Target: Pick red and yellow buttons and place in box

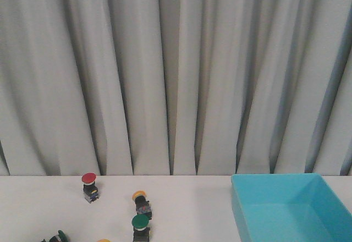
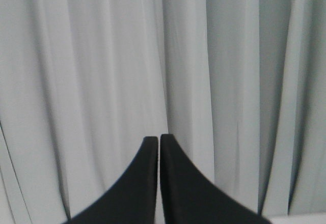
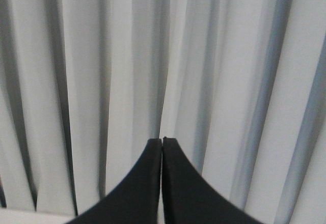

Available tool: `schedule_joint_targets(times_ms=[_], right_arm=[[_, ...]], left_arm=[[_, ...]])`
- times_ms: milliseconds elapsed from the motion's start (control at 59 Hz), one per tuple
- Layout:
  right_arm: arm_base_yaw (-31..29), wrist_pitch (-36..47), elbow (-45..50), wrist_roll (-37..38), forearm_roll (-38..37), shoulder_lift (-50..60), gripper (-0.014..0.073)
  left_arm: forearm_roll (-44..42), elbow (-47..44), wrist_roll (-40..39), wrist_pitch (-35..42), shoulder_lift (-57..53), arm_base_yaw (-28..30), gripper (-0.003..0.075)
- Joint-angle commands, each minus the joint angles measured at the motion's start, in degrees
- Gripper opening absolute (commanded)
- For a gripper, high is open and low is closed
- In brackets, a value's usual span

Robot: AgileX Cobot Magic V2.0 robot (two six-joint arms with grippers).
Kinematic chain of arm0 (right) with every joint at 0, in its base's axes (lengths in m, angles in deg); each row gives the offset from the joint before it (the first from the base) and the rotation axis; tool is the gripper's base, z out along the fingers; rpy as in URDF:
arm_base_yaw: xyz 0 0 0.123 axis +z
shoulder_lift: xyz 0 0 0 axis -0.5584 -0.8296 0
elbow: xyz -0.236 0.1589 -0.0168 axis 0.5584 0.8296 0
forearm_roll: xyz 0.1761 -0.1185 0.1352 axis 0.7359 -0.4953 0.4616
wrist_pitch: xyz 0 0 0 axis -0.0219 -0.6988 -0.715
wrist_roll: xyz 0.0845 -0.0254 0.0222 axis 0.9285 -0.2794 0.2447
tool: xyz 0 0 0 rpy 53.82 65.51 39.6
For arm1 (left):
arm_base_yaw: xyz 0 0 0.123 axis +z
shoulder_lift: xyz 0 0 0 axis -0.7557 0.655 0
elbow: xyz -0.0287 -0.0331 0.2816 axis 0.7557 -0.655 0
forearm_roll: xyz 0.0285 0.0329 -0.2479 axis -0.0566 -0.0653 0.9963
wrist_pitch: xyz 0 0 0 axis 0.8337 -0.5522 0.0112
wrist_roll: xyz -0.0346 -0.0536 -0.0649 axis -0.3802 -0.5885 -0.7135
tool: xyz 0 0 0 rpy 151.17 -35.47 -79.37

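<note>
Neither arm shows in the front view, and each wrist camera looks straight at the grey curtain point(image 1: 176, 77) rather than down at the table point(image 1: 187, 203), which suggests both arms are in motion, held high and level, away from the work. The left gripper point(image 2: 158, 138) has its two dark fingers pressed tip to tip with nothing between them, and the right gripper point(image 3: 162, 140) is closed empty in the same way. On the white table the red button point(image 1: 89, 186) stands upright near the back edge on the left side. A yellow button point(image 1: 142, 202) lies tipped over just right of it and nearer the camera, and a green button point(image 1: 141, 228) stands just in front of that. Another green one point(image 1: 56, 236) lies at the lower edge, and a sliver of a second yellow cap point(image 1: 103, 241) peeks in beside it, mostly cut off. The box point(image 1: 275, 182) sits at the right, well apart from the buttons, and what shows of its inside holds nothing, so the task looks unstarted. The buttons cluster on the left, so the left arm seems the natural one to reach them, though the box is on the right.
</note>
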Motion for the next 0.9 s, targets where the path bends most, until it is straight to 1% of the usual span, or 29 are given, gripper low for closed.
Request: schedule_joint_targets(times_ms=[0,102,237,322,373,441,475,492,525,593,627,678,746,881], right_arm=[[-0.1,2.0,-1.9,-0.2,1.2,-2.1,-0.0008],[-0.1,0.9,-1.9,-0.2,2.4,-3.8,-0.0008],[-0.1,-1.0,-1.9,-0.5,6.2,-5.7,-0.0001],[-0.1,-3.4,-1.9,-4.6,6.3,-6.9,0.0043],[-0.1,-4.3,-1.9,-7.0,6.7,-7.3,0.0094],[-0.1,-4.5,-1.9,-8.5,7.2,-7.3,0.0185],[-0.1,-4.5,-2.0,-8.8,7.3,-7.3,0.0252],[-0.1,-4.6,-2.1,-8.8,7.5,-7.3,0.0276],[-0.1,-4.6,-2.1,-8.7,7.8,-7.3,0.035],[-0.1,-5.3,-2.1,-8.7,7.8,-7.3,0.0465],[-0.1,-5.6,-2.1,-8.7,7.6,-7.3,0.0519],[-0.1,-5.5,-2.1,-8.7,7.5,-7.3,0.0575],[-0.1,-4.8,-2.1,-8.7,7.5,-7.3,0.0612],[-0.1,-3.4,-2.1,-8.5,7.5,-7.3,0.0612]], left_arm=[[0.5,3.0,-0.1,2.1,3.7,-0.7,-0.0006],[2.0,2.9,-0.1,1.3,5.9,-0.7,-0.0006],[2.4,3.0,0.6,1.2,9.1,-0.7,0.0006],[2.4,3.5,3.6,0.6,12.1,-0.9,0.0044],[2.3,5.6,6.0,-2.3,14.8,-1.7,0.0091],[2.4,10.2,6.7,-6.3,19.2,-2.2,0.0183],[2.5,12.6,6.7,-7.6,21.3,-2.6,0.0236],[2.5,13.6,6.6,-8.7,22.5,-3.0,0.0269],[2.5,16.6,6.6,-11.6,24.6,-3.6,0.0338],[2.5,21.2,6.6,-17.5,27.3,-4.5,0.0437],[2.7,23.0,6.5,-20.5,28.4,-4.8,0.0474],[2.9,25.1,6.5,-23.8,29.5,-4.8,0.0515],[2.8,25.8,6.5,-24.9,30.2,-4.8,0.0536],[2.8,24.7,6.4,-24.7,30.3,-4.7,0.0536]])
